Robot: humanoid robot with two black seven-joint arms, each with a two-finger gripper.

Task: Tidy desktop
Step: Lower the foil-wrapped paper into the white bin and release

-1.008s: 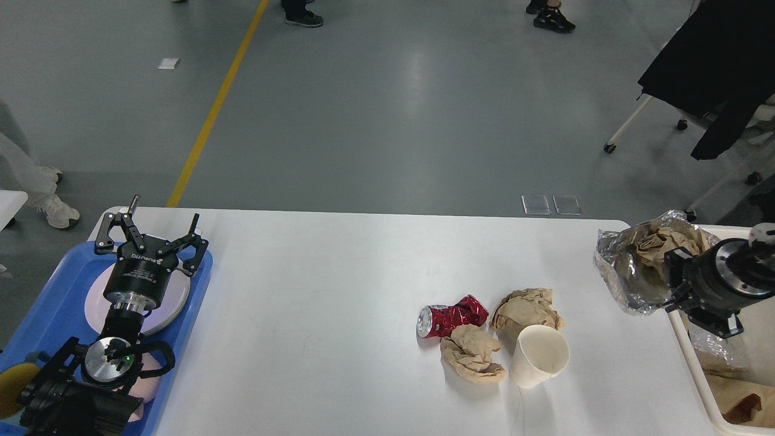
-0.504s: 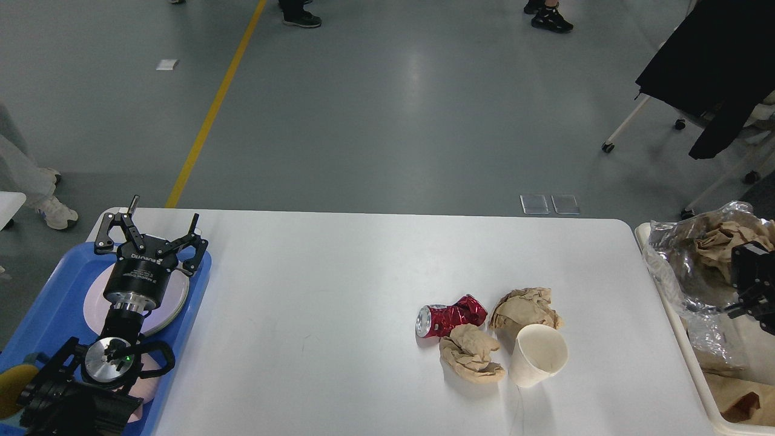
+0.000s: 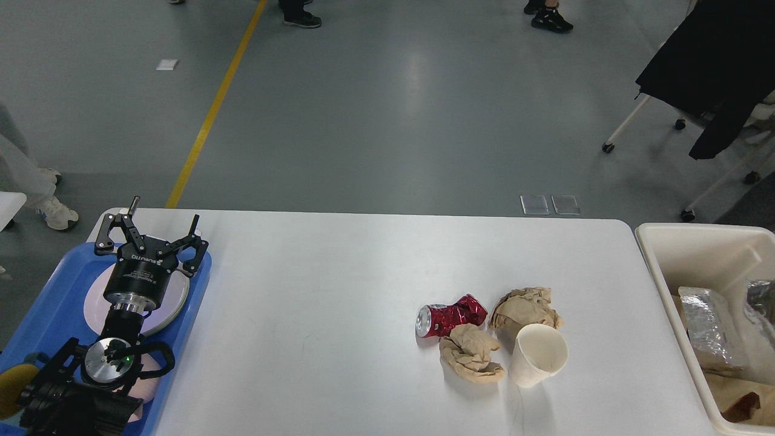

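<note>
A: Where do things stand on the worktop (image 3: 315,272)?

B: It fills the middle of the view, mostly bare. The litter sits in one cluster toward its right half, nearer the front edge: a crushed red can (image 3: 451,318), two brown paper wads, one behind (image 3: 524,307) and one in front (image 3: 471,360), and an upright white paper cup (image 3: 539,362) touching the wads.

A: And the claws?

B: The left claw (image 3: 151,233) hovers over the blue tray (image 3: 51,306) at the left edge, fingers spread wide, holding nothing, above a pale plate (image 3: 172,303). The right claw is out of view.

A: Where does the rubbish go?

B: Probably the cream bin (image 3: 678,239) just off the right edge; foil and brown paper already lie inside.

A: How should the next pick be done?

B: I'd take the cup first, since it is nearest the bin. Pinch its rim wall lightly, as it would crush easily. Lift straight up so the wads aren't dragged, and release well inside the bin's rim.
</note>
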